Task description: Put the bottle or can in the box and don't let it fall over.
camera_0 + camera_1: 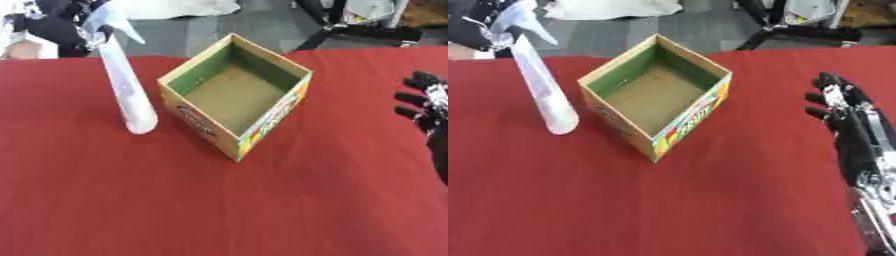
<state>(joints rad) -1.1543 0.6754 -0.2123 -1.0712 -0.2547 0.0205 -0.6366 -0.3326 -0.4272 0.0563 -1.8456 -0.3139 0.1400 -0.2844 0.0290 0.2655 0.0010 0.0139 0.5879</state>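
A tall white spray bottle (129, 92) stands on the red table (175, 200), just left of the box. The cardboard box (238, 95) is open at the top, green on its inner walls, with colourful print outside and nothing inside it. My left hand (472, 22) shows as a black shape in the upper left corner, right at the bottle's spray head; its hold on the bottle is hidden. My right hand (843, 117) hovers open at the right edge, well to the right of the box and touching nothing.
Beyond the table's far edge lie grey floor, a white cloth (175, 7) and a black stand with legs (350, 27). Red tabletop stretches in front of the box and bottle.
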